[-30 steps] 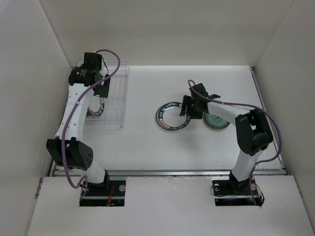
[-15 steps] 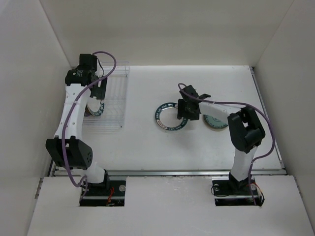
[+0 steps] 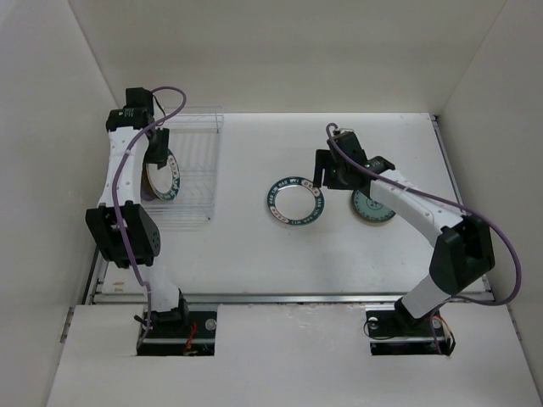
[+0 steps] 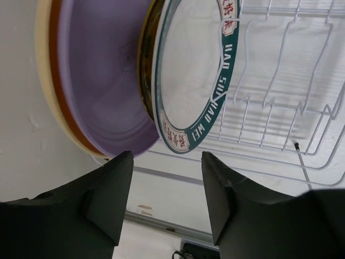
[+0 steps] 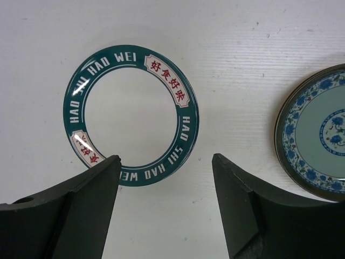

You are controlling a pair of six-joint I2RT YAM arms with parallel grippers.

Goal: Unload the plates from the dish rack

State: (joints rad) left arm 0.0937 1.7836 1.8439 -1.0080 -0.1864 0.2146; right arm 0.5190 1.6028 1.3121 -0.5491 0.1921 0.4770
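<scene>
Carrying everything is a flat white counter (image 3: 254, 254). On its far left part sits a rectangular white thin-wire dish rack (image 3: 199, 144) with rows of upright prongs and a raised rim. Standing on edge at the rack's left end is a large round purple plate, with an orange and a tan one behind it. The purple plate is turned toward its neighbour, a round white plate with a teal rim bearing lettering and red characters (image 4: 186, 65), which stands close against it. A thin mustard-brown edge shows between the two, too little of it to tell what it belongs to. Out of the rack, flat near the middle of the counter, lies a second round white plate with the same teal lettered rim (image 3: 294, 200). To its right and apart from it, a smaller round teal plate with a blue flower pattern (image 3: 372, 209) also lies flat. The left fingers (image 3: 158, 155) are at the rack, spread apart, their tips at the top rims of the standing plates. Whether they touch any plate I cannot tell, and they clamp nothing. The right fingers (image 3: 329, 174) hang above the counter near the far-right rim of the flat lettered plate, spread wide with nothing between them.
</scene>
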